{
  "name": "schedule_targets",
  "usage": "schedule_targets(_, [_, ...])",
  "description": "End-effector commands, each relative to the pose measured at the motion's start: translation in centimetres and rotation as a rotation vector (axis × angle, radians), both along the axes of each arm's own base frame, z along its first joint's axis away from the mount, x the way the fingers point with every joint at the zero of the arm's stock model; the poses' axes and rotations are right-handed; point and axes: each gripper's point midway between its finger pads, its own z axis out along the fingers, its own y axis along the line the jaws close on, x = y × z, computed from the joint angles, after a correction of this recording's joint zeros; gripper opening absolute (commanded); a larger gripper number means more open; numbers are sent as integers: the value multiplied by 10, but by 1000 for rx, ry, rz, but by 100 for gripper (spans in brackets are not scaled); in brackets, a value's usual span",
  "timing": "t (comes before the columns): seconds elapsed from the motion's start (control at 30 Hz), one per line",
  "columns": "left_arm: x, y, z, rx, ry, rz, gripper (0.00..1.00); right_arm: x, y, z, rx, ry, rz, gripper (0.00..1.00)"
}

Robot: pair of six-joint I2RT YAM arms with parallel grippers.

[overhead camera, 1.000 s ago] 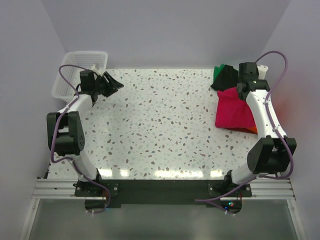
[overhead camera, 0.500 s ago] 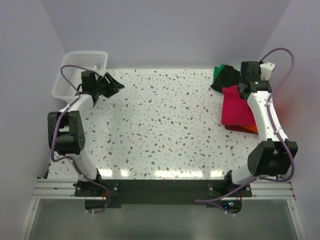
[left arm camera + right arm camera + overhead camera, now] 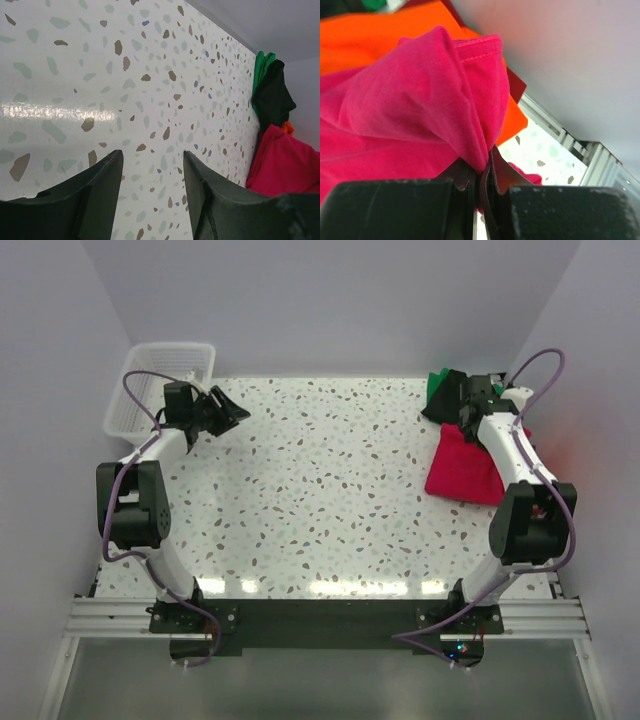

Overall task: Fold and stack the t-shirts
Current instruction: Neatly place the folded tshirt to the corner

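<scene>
The t-shirts lie in a heap at the table's far right. The crimson-pink one (image 3: 462, 466) is on top and nearest. Behind it are a black one (image 3: 452, 393) and a green one (image 3: 434, 384). My right gripper (image 3: 468, 418) is shut on a bunched fold of the crimson-pink shirt (image 3: 410, 100). In the right wrist view (image 3: 482, 172) the orange shirt (image 3: 380, 30) and a dark red edge (image 3: 517, 86) lie under that fold. My left gripper (image 3: 232, 412) is open and empty over the far left of the table. Its view (image 3: 152, 165) shows the heap far off, with the pink shirt (image 3: 285, 165) in front.
A white mesh basket (image 3: 165, 365) stands at the far left corner, just behind my left arm. The speckled tabletop (image 3: 330, 480) lies between the two arms. Walls close in the back and the right side next to the heap.
My right gripper has turned and come down a little, still gripping the crimson-pink shirt, which has shifted left and now covers the orange. The left arm has not moved.
</scene>
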Motion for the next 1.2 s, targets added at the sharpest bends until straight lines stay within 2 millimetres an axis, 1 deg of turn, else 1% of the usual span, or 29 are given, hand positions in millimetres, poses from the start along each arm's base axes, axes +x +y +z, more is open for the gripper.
schedule_targets(0.0, [6,-4,13,20,-46,-21,56,-9,-2,-9,-112,-20,-101,0])
schedule_targets(0.07, [6,-4,14,23,-51,-22,56,-8,-4,-20,-127,4,-113,0])
schedule_targets(0.13, [5,-5,14,27,-51,-25,56,-7,-7,-24,-162,18,-126,0])
schedule_targets(0.17, [4,-4,14,28,-50,-23,56,-6,-9,-29,-179,38,-128,0])
schedule_targets(0.23, [4,-4,15,31,-50,-21,56,-2,-14,-29,-215,45,-128,0])
schedule_targets(0.4, [4,-3,17,36,-54,-22,56,6,-20,-43,-233,95,-103,0])
schedule_targets(0.43, [4,-3,17,36,-54,-21,56,4,-31,-45,-227,91,-132,0])
schedule_targets(0.47, [4,-3,16,38,-53,-21,56,2,-34,-47,-225,101,-136,0])
schedule_targets(0.57, [4,-3,16,41,-54,-21,56,-2,-46,-50,-215,104,-156,0])
schedule_targets(0.7, [5,-4,14,41,-49,-23,56,-6,-62,-46,-210,85,-185,0])
schedule_targets(0.87, [6,-5,14,38,-47,-25,56,-10,-75,-42,-210,78,-217,0])
schedule_targets(0.97, [6,-6,12,41,-44,-28,56,-11,-82,-46,-203,89,-233,0])
schedule_targets(1.0, [6,-6,13,41,-47,-28,56,-14,-85,-48,-202,105,-245,0])
schedule_targets(1.07, [6,-6,14,41,-47,-28,56,-13,-87,-56,-198,123,-261,0])
schedule_targets(1.1, [6,-5,13,44,-47,-28,56,-14,-87,-59,-196,144,-263,1])
schedule_targets(1.13, [6,-5,13,44,-45,-28,56,-13,-87,-62,-192,152,-262,9])
schedule_targets(1.17, [6,-6,13,45,-47,-30,56,-11,-87,-67,-187,159,-264,31])
